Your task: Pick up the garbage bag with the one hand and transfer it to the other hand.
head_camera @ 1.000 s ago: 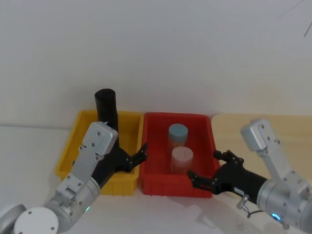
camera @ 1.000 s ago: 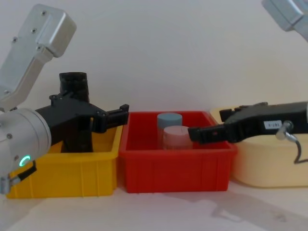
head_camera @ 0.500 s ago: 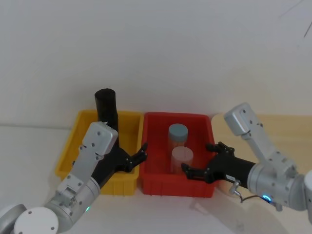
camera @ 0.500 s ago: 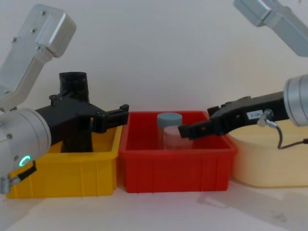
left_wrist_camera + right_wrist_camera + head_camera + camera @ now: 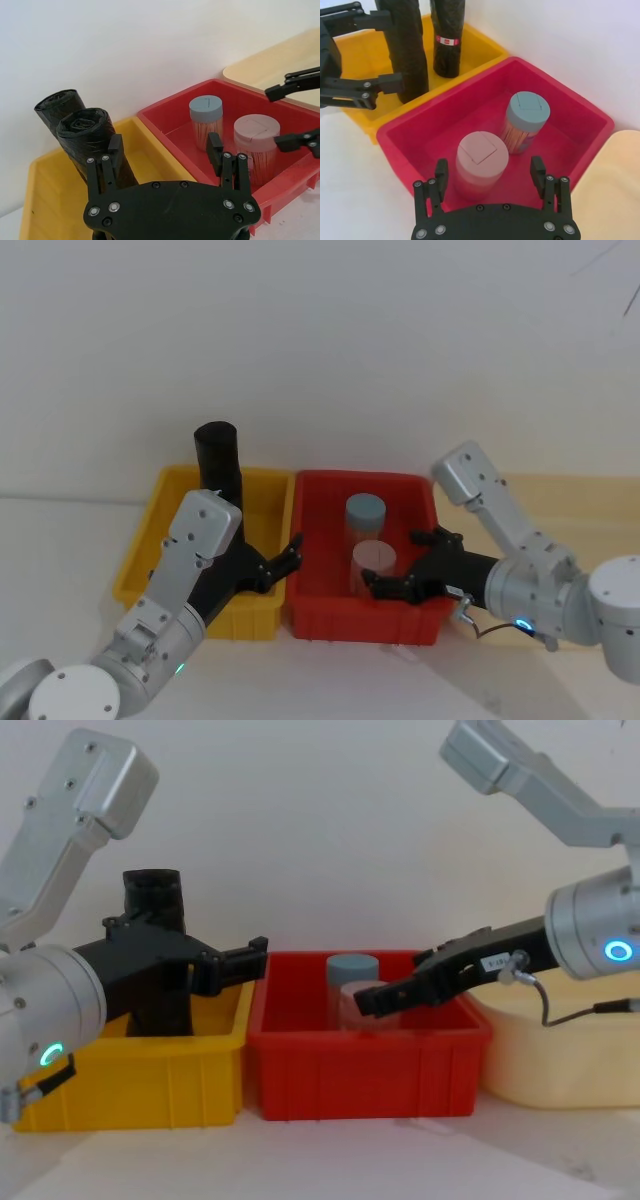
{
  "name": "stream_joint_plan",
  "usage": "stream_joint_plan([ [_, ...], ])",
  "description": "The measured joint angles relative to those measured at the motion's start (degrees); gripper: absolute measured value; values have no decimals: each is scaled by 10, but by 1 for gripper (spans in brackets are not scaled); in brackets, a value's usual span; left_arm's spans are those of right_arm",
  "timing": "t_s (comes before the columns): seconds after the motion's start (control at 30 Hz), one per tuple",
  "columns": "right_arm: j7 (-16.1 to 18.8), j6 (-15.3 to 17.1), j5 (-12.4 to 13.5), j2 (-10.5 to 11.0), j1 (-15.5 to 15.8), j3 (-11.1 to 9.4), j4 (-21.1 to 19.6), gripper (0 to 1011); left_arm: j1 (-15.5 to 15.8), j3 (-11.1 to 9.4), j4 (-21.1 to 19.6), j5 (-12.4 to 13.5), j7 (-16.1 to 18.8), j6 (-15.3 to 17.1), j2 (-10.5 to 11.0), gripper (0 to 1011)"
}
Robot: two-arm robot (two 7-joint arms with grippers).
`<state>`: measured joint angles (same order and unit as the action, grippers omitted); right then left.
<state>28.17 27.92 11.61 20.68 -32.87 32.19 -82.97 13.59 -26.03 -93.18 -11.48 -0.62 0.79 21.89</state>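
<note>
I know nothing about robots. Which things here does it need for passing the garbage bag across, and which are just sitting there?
In the job:
garbage bag, no sticker, standing in the yellow bin
left hand, open by it
right hand, open over the red bin

Just lying about:
black roll with a sticker
blue-lidded jar
pink-lidded jar
beige tray

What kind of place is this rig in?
Probably a staged robot test bench: bare white wall, yellow bin and red bin side by side on a white table, left hand open by the garbage bag, right hand open by the red bin's pink-lidded jar.
</note>
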Motion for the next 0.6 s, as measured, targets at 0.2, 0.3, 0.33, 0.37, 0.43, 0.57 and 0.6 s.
stream_joint_plan([
  [0.2,3,-2,-9,-12,-18,9,29,1002,0,0,0,0,0,0,0,1001],
  [0.3,3,-4,-12,-17,-25,12,42,1002,0,0,0,0,0,0,0,1001],
  [0.33,4,-4,-13,-19,-27,13,45,1001,0,0,0,0,0,0,0,1001],
  [0.37,4,-4,-14,-20,-28,14,48,1001,0,0,0,0,0,0,0,1001],
  [0.43,5,-6,-16,-23,-32,15,56,1002,0,0,0,0,0,0,0,1001],
  [0.57,8,-9,-20,-28,-39,18,70,1002,0,0,0,0,0,0,0,1001],
  [0.6,8,-9,-20,-29,-40,18,72,1001,0,0,0,0,0,0,0,1001],
])
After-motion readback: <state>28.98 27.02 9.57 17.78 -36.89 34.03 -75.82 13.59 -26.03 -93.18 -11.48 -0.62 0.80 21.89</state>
